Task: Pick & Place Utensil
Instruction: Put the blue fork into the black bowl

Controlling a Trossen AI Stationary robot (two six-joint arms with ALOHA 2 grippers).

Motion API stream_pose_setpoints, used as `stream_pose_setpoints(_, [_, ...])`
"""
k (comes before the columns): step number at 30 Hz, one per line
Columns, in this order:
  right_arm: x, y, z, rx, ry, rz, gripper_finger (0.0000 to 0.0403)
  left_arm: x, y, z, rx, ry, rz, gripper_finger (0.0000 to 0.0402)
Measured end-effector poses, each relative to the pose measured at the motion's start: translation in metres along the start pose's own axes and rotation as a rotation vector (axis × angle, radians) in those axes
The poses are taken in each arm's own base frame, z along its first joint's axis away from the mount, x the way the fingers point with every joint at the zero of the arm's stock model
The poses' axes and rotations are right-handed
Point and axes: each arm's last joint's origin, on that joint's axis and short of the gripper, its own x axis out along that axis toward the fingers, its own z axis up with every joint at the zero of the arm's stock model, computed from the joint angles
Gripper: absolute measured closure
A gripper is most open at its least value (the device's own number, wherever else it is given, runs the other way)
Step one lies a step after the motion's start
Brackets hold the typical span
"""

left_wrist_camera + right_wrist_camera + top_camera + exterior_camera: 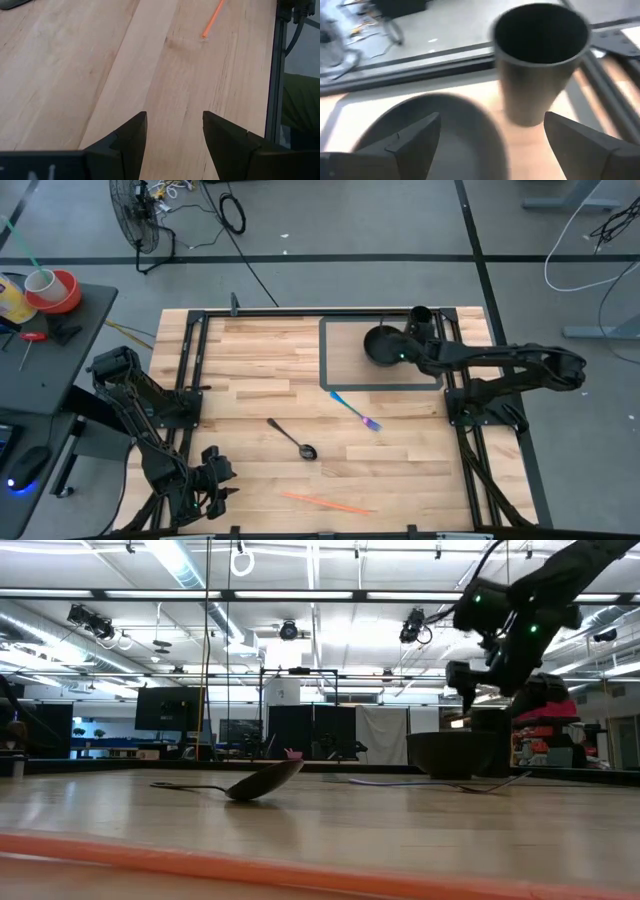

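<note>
A: Biggest first. Wooden table (250, 370), dark-outlined mat (350, 375) at about 1 o'clock from table centre. On the mat: dark bowl (380, 345), and a dark cup (421, 316) just beside it toward 2 o'clock.

B: Arms?

A: Right arm reaches in from 3 o'clock, stretched long and low, wrist over the bowl. Right gripper (490, 135) has its fingers spread wide, nothing between them, hovering over the bowl's rim with the cup just ahead. Left arm is folded back at 7 o'clock. Left gripper (174, 132) is also parted and empty, pointed at bare wood.

B: Utensils?

A: All loose on the table. Dark spoon (293, 438) near centre, a bit toward 6. Blue utensil (355, 410) just off the mat's lower-left corner, looks like a fork but too small to tell. Orange stick (325, 501) at 6 o'clock near the front edge, nearest the left gripper.

B: Step in hand?

A: My guess: nothing grasped, so it's a reach for a pick. To do it well, come down over the handle's middle, fingers across the handle, close low against the wood. The spoon's handle is thin, so it could slip.
</note>
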Motion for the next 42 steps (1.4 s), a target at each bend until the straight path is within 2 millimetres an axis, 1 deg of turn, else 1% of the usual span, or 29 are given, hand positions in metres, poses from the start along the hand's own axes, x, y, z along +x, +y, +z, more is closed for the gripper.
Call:
stream_pose_setpoints(7, [-0.038, 0.007, -0.01, -0.046, 0.023, 0.212, 0.0048, 0.0, 0.0, 0.0, 0.0, 0.0, 0.0, 0.0204])
stream_pose_setpoints(9, [-0.049, 0.013, -0.014, -0.075, 0.037, 0.302, 0.0048, 0.0, 0.0, 0.0, 0.0, 0.0, 0.0, 0.0204])
stream_pose_setpoints(12, [-0.068, 0.025, -0.023, -0.146, 0.077, 0.487, 0.0049, 0.0, 0.0, 0.0, 0.0, 0.0, 0.0, 0.0204])
stream_pose_setpoints(17, [-0.103, 0.046, -0.042, -0.244, 0.137, 0.832, 0.0064, 0.0, 0.0, 0.0, 0.0, 0.0, 0.0, 0.0204])
stream_pose_setpoints(20, [-0.115, 0.051, -0.063, -0.309, 0.192, 0.926, 0.0081, 0.0, 0.0, 0.0, 0.0, 0.0, 0.0, 0.0204])
stream_pose_setpoints(22, [-0.117, 0.053, -0.08, -0.365, 0.237, 0.926, 0.0093, 0.0, 0.0, 0.0, 0.0, 0.0, 0.0, 0.0204])
stream_pose_setpoints(24, [-0.118, 0.059, -0.097, -0.439, 0.276, 0.906, 0.0105, 0.0, 0.0, 0.0, 0.0, 0.0, -0.001, 0.0204])
stream_pose_setpoints(27, [-0.121, 0.076, -0.118, -0.558, 0.322, 0.857, 0.0123, 0.0, 0.0, 0.0, -0.002, -0.001, -0.004, 0.0204])
stream_pose_setpoints(30, [-0.119, 0.095, -0.131, -0.73, 0.401, 0.756, 0.0139, 0.0, 0.0, 0.0, -0.003, -0.001, -0.004, 0.0204])
stream_pose_setpoints(32, [-0.115, 0.107, -0.137, -0.819, 0.46, 0.671, 0.0149, 0.0, -0.001, 0.0, -0.004, -0.001, -0.006, 0.0204])
stream_pose_setpoints(35, [-0.103, 0.122, -0.139, -0.879, 0.571, 0.555, 0.0163, 0.0, -0.001, 0.0, -0.004, -0.001, -0.007, 0.0204])
stream_pose_setpoints(39, [-0.082, 0.139, -0.135, -0.86, 0.691, 0.494, 0.0182, 0.0, -0.001, 0.0, -0.004, -0.001, -0.007, 0.0204])
stream_pose_setpoints(42, [-0.067, 0.143, -0.13, -0.844, 0.722, 0.467, 0.02, 0.0, -0.001, 0.0, -0.004, -0.001, -0.007, 0.0204])
